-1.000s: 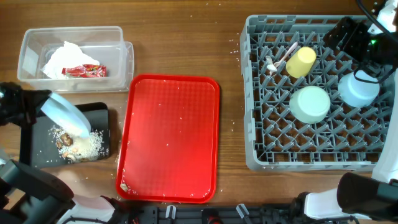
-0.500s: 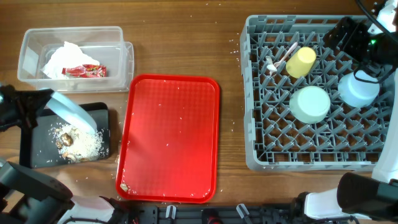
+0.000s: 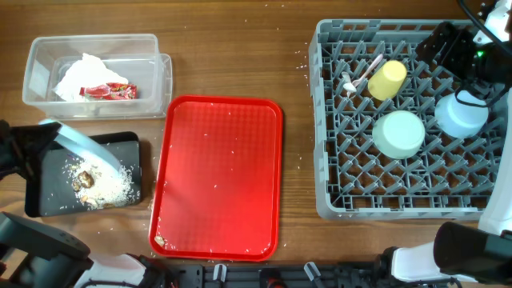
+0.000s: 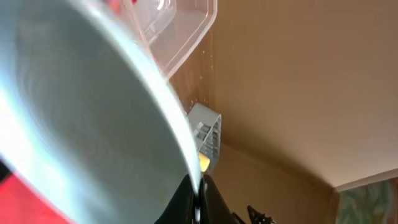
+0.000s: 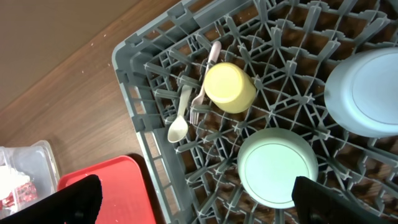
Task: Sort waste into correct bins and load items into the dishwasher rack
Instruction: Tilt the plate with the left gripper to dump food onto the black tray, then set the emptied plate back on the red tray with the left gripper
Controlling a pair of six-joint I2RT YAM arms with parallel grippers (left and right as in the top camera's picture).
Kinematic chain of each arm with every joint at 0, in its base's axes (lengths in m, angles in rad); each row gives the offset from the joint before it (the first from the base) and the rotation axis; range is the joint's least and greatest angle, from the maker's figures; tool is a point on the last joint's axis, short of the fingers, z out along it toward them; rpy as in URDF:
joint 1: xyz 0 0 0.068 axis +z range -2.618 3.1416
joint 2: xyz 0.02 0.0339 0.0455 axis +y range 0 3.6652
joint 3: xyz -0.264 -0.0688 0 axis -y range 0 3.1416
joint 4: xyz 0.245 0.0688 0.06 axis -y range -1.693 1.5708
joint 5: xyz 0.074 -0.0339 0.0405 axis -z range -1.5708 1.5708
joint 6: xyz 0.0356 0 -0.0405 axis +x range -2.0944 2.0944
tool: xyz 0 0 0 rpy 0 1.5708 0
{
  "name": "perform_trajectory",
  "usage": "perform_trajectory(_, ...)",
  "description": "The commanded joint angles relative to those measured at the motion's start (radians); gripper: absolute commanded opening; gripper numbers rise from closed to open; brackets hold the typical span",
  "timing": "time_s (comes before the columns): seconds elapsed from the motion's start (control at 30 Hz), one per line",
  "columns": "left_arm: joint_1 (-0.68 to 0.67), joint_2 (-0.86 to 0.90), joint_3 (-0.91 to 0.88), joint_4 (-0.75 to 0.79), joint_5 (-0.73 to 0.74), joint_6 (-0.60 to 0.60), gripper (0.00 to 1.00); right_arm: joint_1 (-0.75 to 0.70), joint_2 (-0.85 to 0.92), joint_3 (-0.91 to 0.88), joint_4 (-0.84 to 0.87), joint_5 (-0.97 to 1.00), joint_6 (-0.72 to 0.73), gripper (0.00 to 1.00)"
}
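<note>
My left gripper (image 3: 30, 150) is shut on the rim of the light blue plate (image 3: 86, 149) and holds it tilted on edge over the black tray (image 3: 48, 196). The plate fills the left half of the left wrist view (image 4: 74, 124). Beige crumbs (image 3: 114, 186) and a dark lump (image 3: 82, 182) lie in the tray. The clear box (image 3: 36, 76) holds white napkins (image 3: 82, 76) and a red wrapper (image 3: 108, 91). The grey rack (image 3: 328, 200) holds the yellow cup (image 3: 387, 79), mint bowl (image 3: 399, 134), light blue bowl (image 3: 462, 114) and white fork (image 3: 364, 70). My right gripper (image 3: 456, 50) hovers open and empty over the rack.
A large red tray (image 3: 220, 176) with a few specks lies between the bins and the rack. The clear box's lid (image 3: 164, 80) hangs at its right side. Scattered crumbs dot the wood near the rack's left edge.
My left gripper has risen a little with the plate, which is now tipped further over the black tray. The right arm has not moved.
</note>
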Motion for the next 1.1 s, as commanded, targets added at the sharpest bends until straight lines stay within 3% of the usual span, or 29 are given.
perform_trajectory(0.0, 0.006, -0.010, 0.008, -0.008, 0.048, 0.069, 0.04, 0.002, 0.008, 0.002, 0.002, 0.016, -0.017, 1.00)
perform_trajectory(0.07, 0.006, -0.006, 0.008, -0.045, 0.032, 0.041, 0.04, 0.002, 0.008, 0.002, 0.002, 0.016, -0.017, 1.00)
perform_trajectory(0.13, 0.006, -0.011, 0.008, -0.003, 0.042, 0.099, 0.04, 0.002, 0.008, 0.002, 0.002, 0.016, -0.017, 1.00)
perform_trajectory(0.17, 0.008, -0.009, 0.008, -0.027, 0.012, 0.050, 0.04, 0.002, 0.008, 0.002, 0.002, 0.016, -0.017, 1.00)
perform_trajectory(0.23, 0.010, -0.012, 0.008, -0.032, 0.022, 0.109, 0.04, 0.002, 0.008, 0.002, 0.002, 0.016, -0.017, 1.00)
perform_trajectory(0.3, 0.011, -0.010, 0.008, -0.048, -0.015, 0.050, 0.04, 0.002, 0.008, 0.002, 0.002, 0.016, -0.017, 1.00)
perform_trajectory(0.4, 0.011, -0.014, 0.008, -0.042, -0.011, 0.056, 0.04, 0.002, 0.008, 0.002, 0.002, 0.016, -0.017, 1.00)
perform_trajectory(0.47, 0.010, -0.024, 0.008, -0.127, 0.025, 0.148, 0.04, 0.002, 0.008, 0.002, 0.001, 0.016, -0.017, 1.00)
perform_trajectory(0.5, 0.010, -0.029, 0.008, -0.051, 0.014, 0.157, 0.04, 0.002, 0.008, 0.002, 0.001, 0.016, -0.017, 1.00)
perform_trajectory(0.53, 0.012, -0.027, 0.008, -0.043, -0.028, 0.066, 0.04, 0.002, 0.008, 0.002, 0.002, 0.016, -0.017, 1.00)
perform_trajectory(0.63, 0.012, -0.028, 0.008, -0.051, 0.000, 0.071, 0.04, 0.002, 0.008, 0.002, 0.002, 0.016, -0.017, 1.00)
perform_trajectory(0.67, 0.012, -0.029, 0.008, -0.127, 0.034, 0.116, 0.04, 0.002, 0.008, 0.002, 0.002, 0.016, -0.016, 1.00)
perform_trajectory(0.7, 0.011, -0.035, 0.008, -0.094, 0.059, 0.159, 0.04, 0.002, 0.008, 0.002, 0.002, 0.016, -0.017, 1.00)
perform_trajectory(0.77, 0.010, -0.035, 0.008, -0.079, 0.006, 0.071, 0.04, 0.002, 0.008, 0.002, 0.002, 0.016, -0.017, 1.00)
perform_trajectory(0.87, 0.010, -0.045, 0.008, -0.165, 0.007, 0.105, 0.04, 0.002, 0.008, 0.002, 0.002, 0.016, -0.017, 1.00)
perform_trajectory(0.93, -0.005, -0.065, 0.008, -0.164, -0.018, 0.064, 0.04, 0.002, 0.008, 0.002, 0.002, 0.016, -0.017, 1.00)
perform_trajectory(1.07, -0.137, -0.156, 0.008, -0.164, -0.090, 0.013, 0.04, 0.002, 0.008, 0.002, 0.002, 0.016, -0.017, 1.00)
